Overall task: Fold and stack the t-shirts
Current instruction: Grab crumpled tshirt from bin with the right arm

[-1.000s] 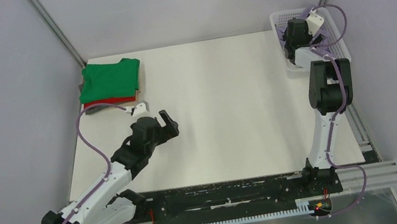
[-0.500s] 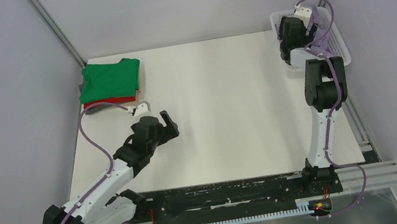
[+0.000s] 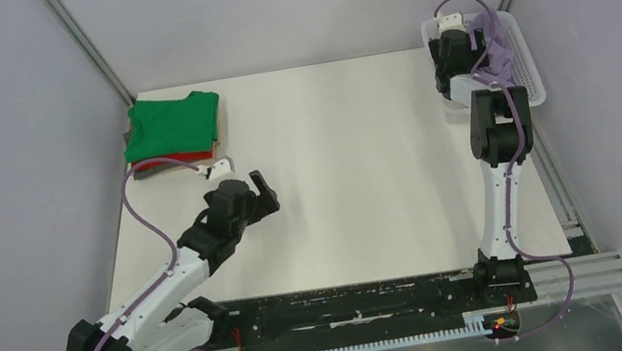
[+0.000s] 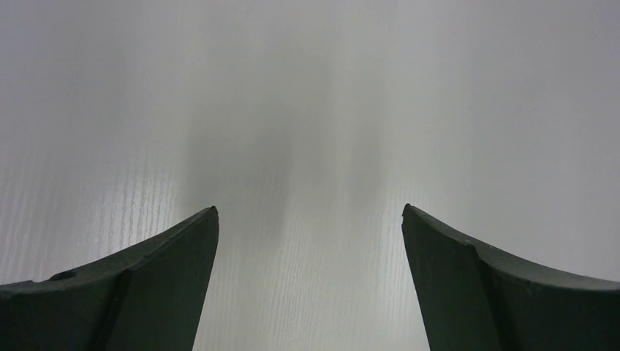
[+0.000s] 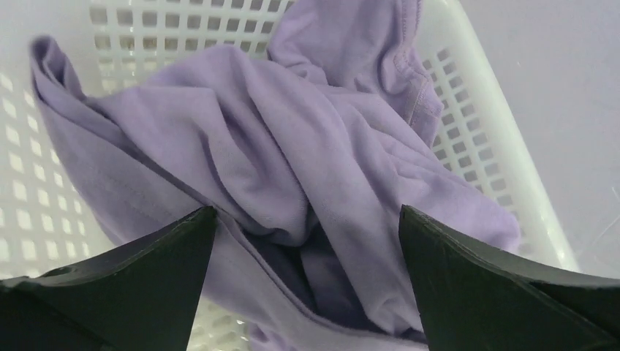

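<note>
A folded green t-shirt [image 3: 172, 125] lies on a folded red t-shirt [image 3: 182, 157] at the table's far left corner; a dark grey edge shows under them. A crumpled lilac t-shirt [image 5: 292, 161] lies in the white mesh basket [image 3: 529, 75] at the far right; it also shows in the top view [image 3: 498, 52]. My right gripper [image 5: 307, 219] is open just above the lilac shirt, its fingers either side of a fold. My left gripper [image 3: 245, 186] is open and empty over bare table [image 4: 307, 146], below the stack.
The white table [image 3: 353, 169] has grey walls on the left, back and right. The basket stands against the right wall. A black rail with the arm bases runs along the near edge [image 3: 356, 305].
My right arm has swung further back over the basket, bringing the gripper down onto the lilac shirt. My left arm has barely moved.
</note>
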You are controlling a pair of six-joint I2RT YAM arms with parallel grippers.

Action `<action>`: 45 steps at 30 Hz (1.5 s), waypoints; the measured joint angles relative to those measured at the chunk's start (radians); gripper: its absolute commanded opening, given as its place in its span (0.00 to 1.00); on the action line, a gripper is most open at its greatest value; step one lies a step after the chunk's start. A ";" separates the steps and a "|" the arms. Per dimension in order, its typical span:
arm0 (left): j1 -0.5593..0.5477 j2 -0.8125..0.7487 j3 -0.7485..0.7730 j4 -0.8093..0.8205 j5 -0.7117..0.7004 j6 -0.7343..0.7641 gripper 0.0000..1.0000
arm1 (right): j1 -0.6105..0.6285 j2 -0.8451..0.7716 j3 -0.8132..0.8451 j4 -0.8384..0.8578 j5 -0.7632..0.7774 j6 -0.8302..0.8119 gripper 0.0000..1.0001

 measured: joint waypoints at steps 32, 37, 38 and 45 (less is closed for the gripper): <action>0.000 0.032 0.019 -0.024 -0.031 0.000 1.00 | -0.048 -0.102 -0.085 -0.122 -0.257 0.301 0.00; 0.000 0.016 0.021 -0.020 -0.013 0.000 1.00 | -0.047 -0.247 -0.165 -0.053 -0.282 0.375 0.00; 0.000 0.016 0.022 -0.017 -0.005 0.000 1.00 | -0.046 -0.290 -0.187 -0.032 -0.287 0.388 0.00; 0.000 0.004 0.033 -0.015 0.038 0.000 1.00 | -0.043 -0.549 -0.213 0.064 -0.396 0.427 0.00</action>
